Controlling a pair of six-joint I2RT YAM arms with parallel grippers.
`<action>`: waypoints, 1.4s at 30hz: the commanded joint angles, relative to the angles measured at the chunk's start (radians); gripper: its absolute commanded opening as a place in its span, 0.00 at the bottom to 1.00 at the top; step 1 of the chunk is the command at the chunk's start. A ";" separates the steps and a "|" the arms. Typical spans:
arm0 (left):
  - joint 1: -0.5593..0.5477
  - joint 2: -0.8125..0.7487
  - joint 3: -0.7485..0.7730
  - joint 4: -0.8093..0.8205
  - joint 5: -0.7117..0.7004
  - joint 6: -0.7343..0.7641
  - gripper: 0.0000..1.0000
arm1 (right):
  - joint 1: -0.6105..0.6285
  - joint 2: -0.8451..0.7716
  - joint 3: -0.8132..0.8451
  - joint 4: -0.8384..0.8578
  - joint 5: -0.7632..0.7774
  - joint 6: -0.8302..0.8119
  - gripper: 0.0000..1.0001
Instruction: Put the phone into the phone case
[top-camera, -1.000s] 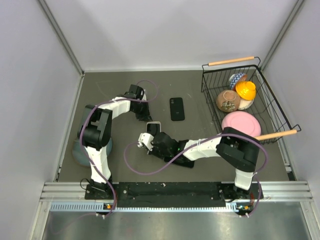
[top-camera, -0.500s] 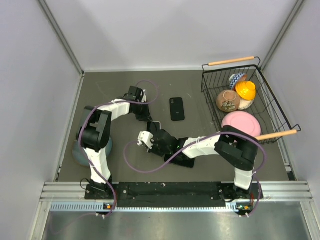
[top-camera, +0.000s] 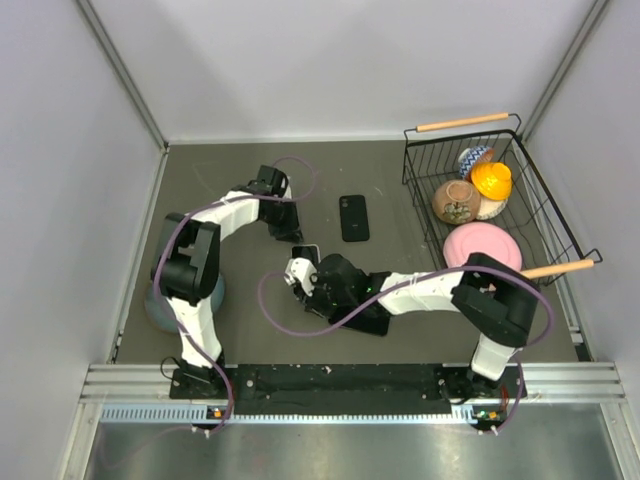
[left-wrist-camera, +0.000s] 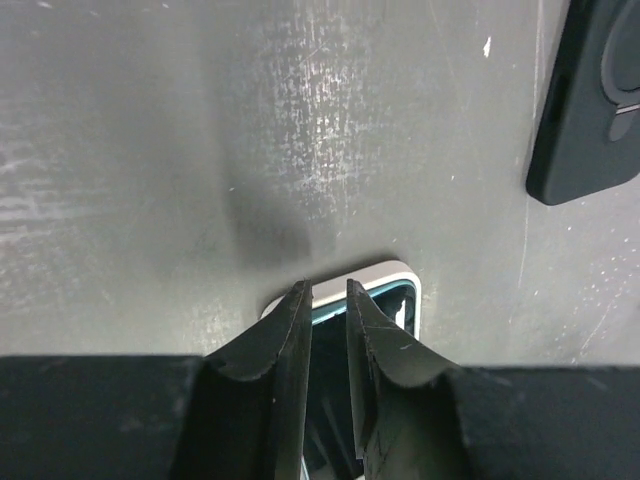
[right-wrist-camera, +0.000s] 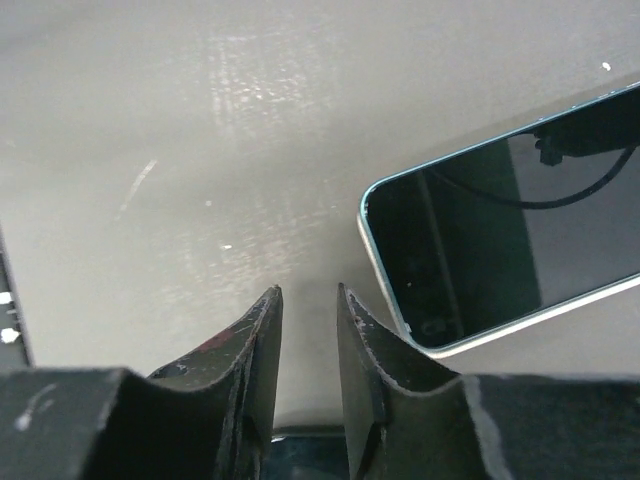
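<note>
The phone (top-camera: 310, 251), dark screen up with a pale teal-white rim, lies flat on the grey table just left of the black phone case (top-camera: 354, 218). My left gripper (top-camera: 292, 236) sits over the phone's far end. In the left wrist view the fingers of this gripper (left-wrist-camera: 325, 288) stand a narrow gap apart above the phone (left-wrist-camera: 395, 285), with the case (left-wrist-camera: 590, 110) at the upper right. My right gripper (top-camera: 298, 272) is at the phone's near end. In the right wrist view that gripper (right-wrist-camera: 308, 290) is slightly open over bare table, with the phone (right-wrist-camera: 500, 235) just to its right.
A black wire basket (top-camera: 530, 180) with wooden handles stands at the right. It holds bowls, an orange piece (top-camera: 491, 179) and a pink plate (top-camera: 482, 245). A grey-blue dish (top-camera: 153, 305) lies beside the left arm's base. Walls close in on three sides.
Both grippers were shut and now stand slightly open. The right gripper has shifted a little right and up, toward the phone's near end. The phone stays flat on the table.
</note>
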 joint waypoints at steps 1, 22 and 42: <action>0.030 -0.127 0.032 -0.048 -0.045 -0.008 0.27 | -0.004 -0.121 -0.030 -0.007 -0.071 0.164 0.29; 0.045 -0.270 -0.382 0.156 0.076 -0.062 0.26 | -0.248 -0.038 0.096 -0.091 -0.086 0.680 0.57; 0.023 -0.196 -0.400 0.185 0.096 -0.095 0.13 | -0.300 0.175 0.196 -0.114 -0.111 0.709 0.56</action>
